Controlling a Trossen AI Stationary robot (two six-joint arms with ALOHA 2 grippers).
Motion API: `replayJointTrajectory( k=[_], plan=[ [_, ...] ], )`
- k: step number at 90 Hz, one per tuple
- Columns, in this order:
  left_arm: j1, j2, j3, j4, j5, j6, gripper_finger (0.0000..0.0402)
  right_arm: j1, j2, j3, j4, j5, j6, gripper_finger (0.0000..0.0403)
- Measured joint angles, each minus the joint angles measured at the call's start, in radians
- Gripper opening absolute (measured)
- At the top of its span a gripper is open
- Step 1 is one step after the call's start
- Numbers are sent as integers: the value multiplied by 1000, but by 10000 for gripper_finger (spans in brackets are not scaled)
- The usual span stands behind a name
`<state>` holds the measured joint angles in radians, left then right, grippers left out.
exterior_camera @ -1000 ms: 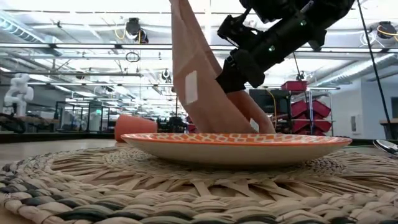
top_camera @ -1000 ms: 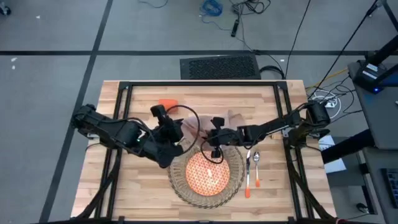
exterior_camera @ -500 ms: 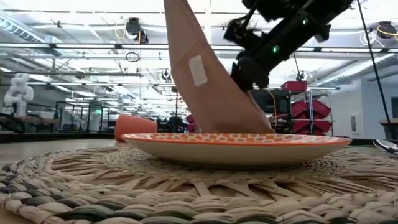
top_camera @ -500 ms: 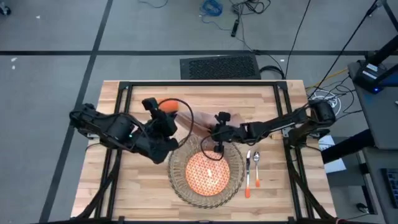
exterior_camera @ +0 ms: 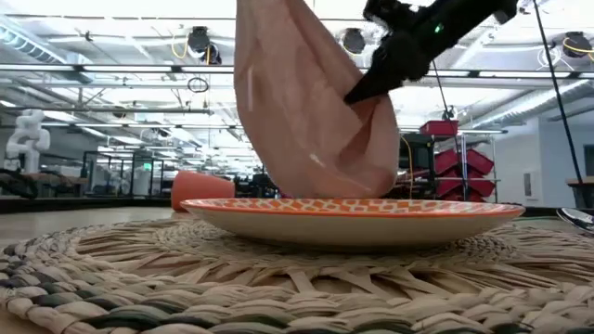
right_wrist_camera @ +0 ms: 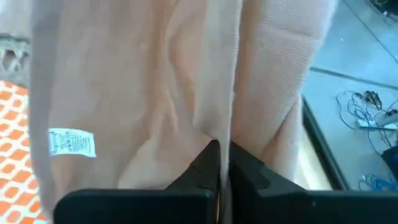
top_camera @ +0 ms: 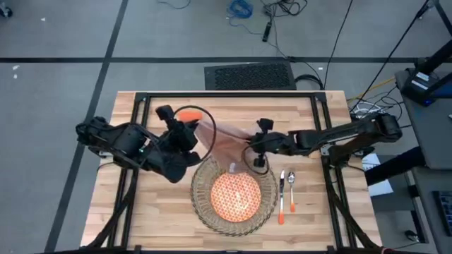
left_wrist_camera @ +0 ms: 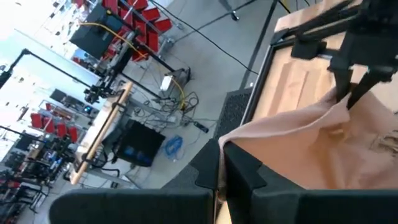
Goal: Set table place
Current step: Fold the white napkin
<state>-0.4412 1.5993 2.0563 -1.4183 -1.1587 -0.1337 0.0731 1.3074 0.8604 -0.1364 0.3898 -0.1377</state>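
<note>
A beige cloth napkin (top_camera: 226, 136) hangs spread between my two grippers, above the table (top_camera: 152, 204) just beyond the woven placemat (top_camera: 205, 212). My left gripper (top_camera: 199, 135) is shut on its left end and my right gripper (top_camera: 253, 146) on its right end. The orange-patterned plate (top_camera: 235, 195) lies on the placemat. An orange cup (top_camera: 188, 115) lies on its side at the far left. Two orange-handled pieces of cutlery (top_camera: 285, 189) lie right of the placemat. In the low view the napkin (exterior_camera: 306, 111) hangs behind the plate (exterior_camera: 353, 215), which hides its lower end. My left gripper pinches the napkin's upper edge (left_wrist_camera: 231, 138) between its two shut fingers, coming from the table's left. The cloth runs from there, slightly sagging, toward the other gripper. My right gripper pinches a fold of the napkin (right_wrist_camera: 225, 134) between its shut fingers, coming from the table's right. The cloth hangs down in folds on both sides of the fingers, its white label (right_wrist_camera: 71, 143) showing.
Bare tabletop lies left of the placemat and along the near edge. The table's black frame (top_camera: 226, 94) runs around the far side. Cables and a dark mat (top_camera: 248, 75) lie on the floor beyond.
The grippers have drawn apart: my left one toward the table's far left, my right one toward the right edge. The napkin, which hung as a narrow bunch, has spread out wide between them.
</note>
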Motion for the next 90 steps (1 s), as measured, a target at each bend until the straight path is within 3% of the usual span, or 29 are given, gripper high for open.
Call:
replayJointTrajectory(
  k=[21, 53, 90],
  plan=[
    [0, 0, 53, -5, -16, 21, 0, -2, -109, 0, -125, -31, 47, 0],
    [0, 2, 139, 1, -31, 72, 0, -1, -125, 8, -167, -130, 74, 0],
    [11, 0, 171, 2, -92, 124, 0, 16, -124, 177, -373, -222, 95, 0]
  ],
)
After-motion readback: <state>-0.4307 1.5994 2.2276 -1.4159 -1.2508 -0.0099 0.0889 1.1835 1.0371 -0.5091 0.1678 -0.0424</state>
